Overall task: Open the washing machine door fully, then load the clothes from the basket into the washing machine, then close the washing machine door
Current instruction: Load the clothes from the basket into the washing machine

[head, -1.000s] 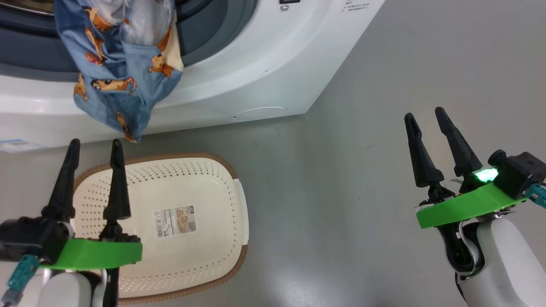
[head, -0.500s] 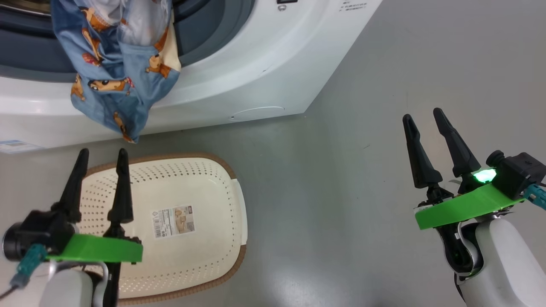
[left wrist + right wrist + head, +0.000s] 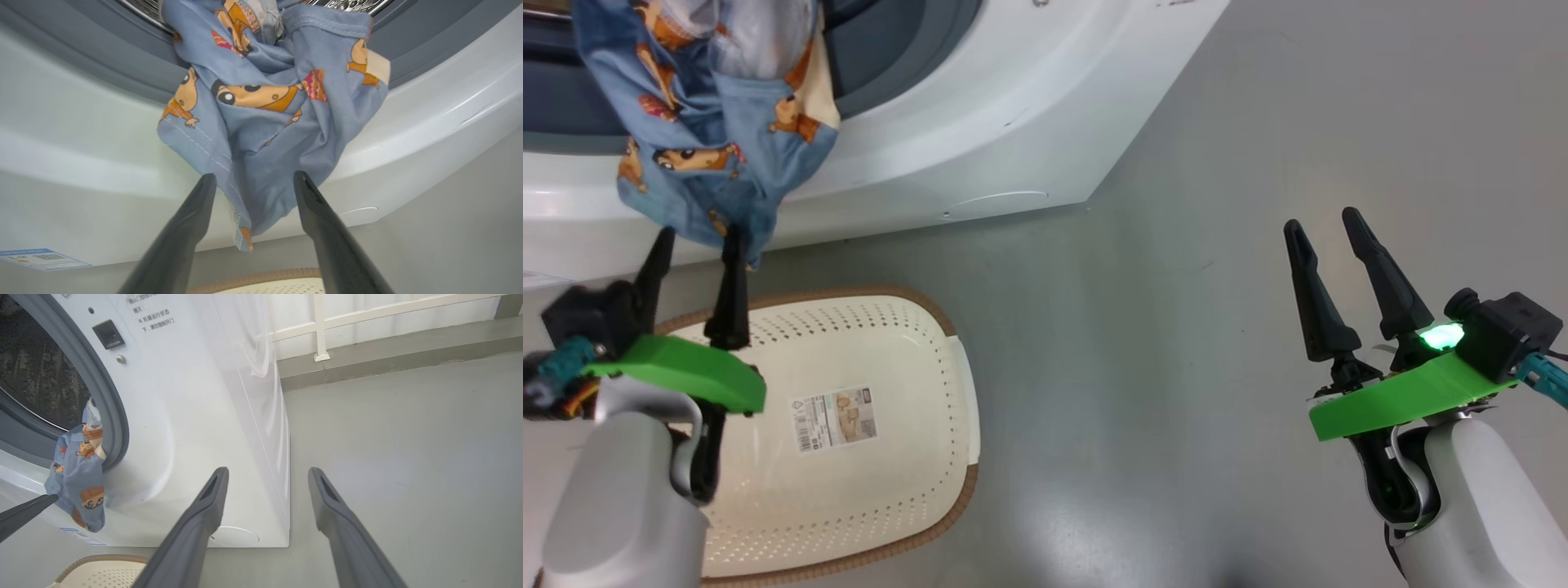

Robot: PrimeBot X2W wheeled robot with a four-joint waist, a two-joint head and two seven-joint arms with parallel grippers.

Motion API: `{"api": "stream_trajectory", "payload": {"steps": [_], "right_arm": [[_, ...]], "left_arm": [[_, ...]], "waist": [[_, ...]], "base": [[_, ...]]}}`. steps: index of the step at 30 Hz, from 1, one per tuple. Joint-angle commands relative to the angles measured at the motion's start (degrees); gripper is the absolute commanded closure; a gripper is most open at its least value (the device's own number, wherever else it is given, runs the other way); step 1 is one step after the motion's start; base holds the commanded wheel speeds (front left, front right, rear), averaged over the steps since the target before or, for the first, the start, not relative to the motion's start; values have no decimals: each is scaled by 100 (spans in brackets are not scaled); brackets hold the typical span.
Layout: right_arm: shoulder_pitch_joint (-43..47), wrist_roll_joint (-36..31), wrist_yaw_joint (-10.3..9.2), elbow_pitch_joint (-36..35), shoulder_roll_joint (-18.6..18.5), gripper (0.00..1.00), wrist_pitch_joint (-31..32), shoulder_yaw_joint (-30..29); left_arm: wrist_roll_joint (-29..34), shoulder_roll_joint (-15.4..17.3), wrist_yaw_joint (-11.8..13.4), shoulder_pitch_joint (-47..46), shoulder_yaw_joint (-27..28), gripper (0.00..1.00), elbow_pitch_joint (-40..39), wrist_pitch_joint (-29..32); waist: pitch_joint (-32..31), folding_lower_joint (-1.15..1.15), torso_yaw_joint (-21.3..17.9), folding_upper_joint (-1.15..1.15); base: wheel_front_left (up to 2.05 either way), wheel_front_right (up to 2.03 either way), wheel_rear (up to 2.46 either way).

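Light blue clothes [image 3: 703, 122] printed with bears hang out of the washing machine [image 3: 1013, 106] opening and down its white front. In the left wrist view the clothes [image 3: 269, 114] droop between the fingers of my left gripper [image 3: 254, 177], which is open; its tips flank the lower fold. In the head view my left gripper [image 3: 698, 241] sits just under the hanging hem, above the basket [image 3: 890, 343], which holds nothing but its paper label. My right gripper [image 3: 1321, 222] is open over bare floor, far right. The washing machine door is out of view.
The right wrist view shows my right gripper [image 3: 268, 471] facing the washing machine's [image 3: 184, 396] front corner, with the dark drum [image 3: 36, 375], round flap [image 3: 235, 535], hanging clothes [image 3: 77, 473] and basket rim [image 3: 102, 567]. Grey floor spreads right; a white railing [image 3: 322, 326] stands behind.
My left gripper has come down from over the basket to the hanging clothes' lower edge, staying open. The head camera has shifted a little. The right arm has held still.
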Motion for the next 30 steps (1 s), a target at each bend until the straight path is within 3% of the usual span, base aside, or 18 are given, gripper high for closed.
{"api": "stream_trajectory", "payload": {"steps": [1, 11, 24, 25, 27, 30], "right_arm": [[102, -9, 9, -139, 13, 0, -27, 69], [89, -11, 9, -167, 65, 0, -27, 23], [37, -40, 9, -183, 84, 0, -27, 36], [36, -40, 9, -184, 83, 0, -27, 37], [37, -39, 9, -182, 85, 0, -27, 40], [47, -39, 9, -173, 93, 0, -27, 34]], "left_arm": [[-66, 209, -19, -184, 148, 0, 96, -19], [-233, 339, -56, -977, -54, 0, 1340, -102], [-519, 244, -66, -1795, -899, 0, 1933, -240], [-547, 242, -66, -1843, -928, 4, 1960, -248], [-596, 246, -66, -1916, -985, 97, 2007, -261], [-665, 257, -66, -1939, -1058, 100, 2052, -276]], "waist": [[44, 0, -57, 0], [167, 0, -155, 0], [274, 0, -134, 0], [278, 0, -135, 0], [281, 0, -139, 0], [266, 0, -140, 0]], "base": [[0, 0, 0], [0, 0, 0], [0, 0, 0], [0, 0, 0], [0, 0, 0], [0, 0, 0]]}}
